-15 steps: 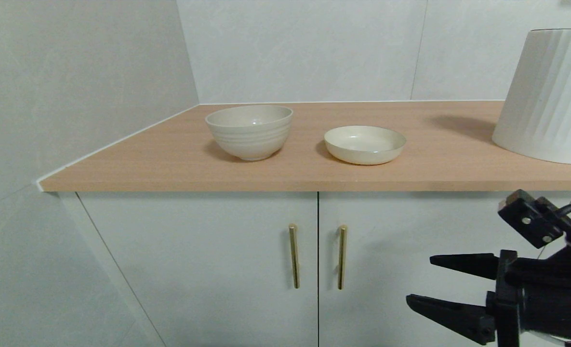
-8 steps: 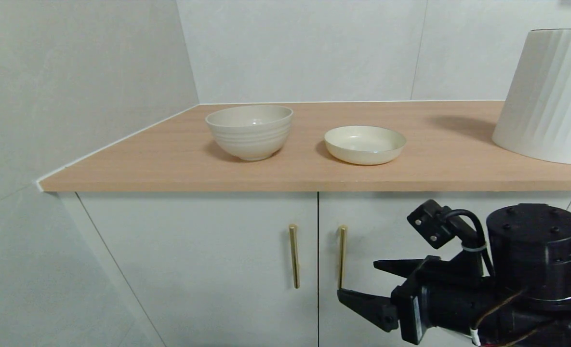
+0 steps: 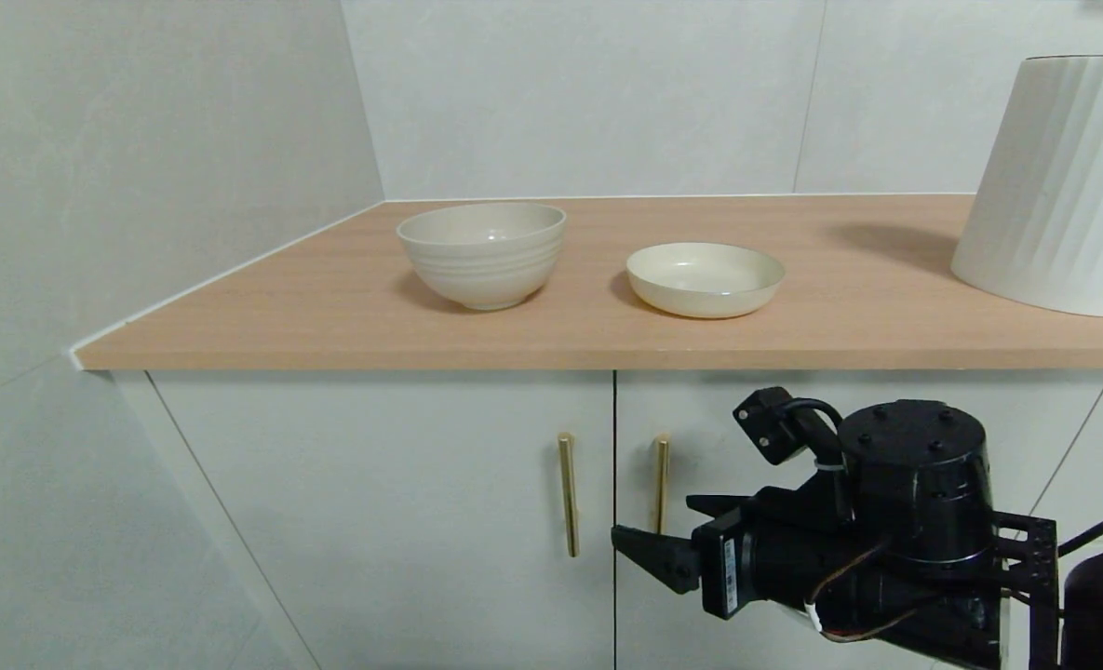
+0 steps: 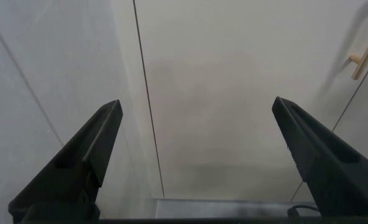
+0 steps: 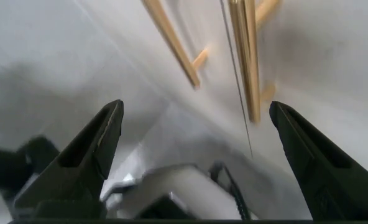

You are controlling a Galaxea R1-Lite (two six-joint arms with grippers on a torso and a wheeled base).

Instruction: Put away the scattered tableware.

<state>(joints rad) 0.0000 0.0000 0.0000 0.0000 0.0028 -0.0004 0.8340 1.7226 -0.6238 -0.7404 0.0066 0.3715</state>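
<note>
The deep bowl [image 3: 482, 253] and the shallow dish [image 3: 706, 278] are both sitting upright on the wooden countertop [image 3: 309, 312]. They're side by side but not touching, with the bowl toward the left corner near the wall [image 3: 141, 186] and the dish to its right. Way off at the right end a white ribbed container [image 3: 1058, 186] is standing on the same top, well apart from the dish. Under the top, the two cabinet doors [image 3: 374, 512] are sitting closed, with the brass handles [image 3: 567, 494] hanging upright on either side of the seam. The right gripper [image 3: 655, 521] is hovering low in front of the right-hand door and pointing left toward those handles. Its jaws are spread wide with nothing between them. In the head view one fingertip is overlapping the lower end of the right handle, but it's hard to tell whether it's actually touching. The left gripper [image 4: 196, 109] is gaping wide too, gripping nothing, and it's facing a plain pale panel with one handle peeking in at the edge
</note>
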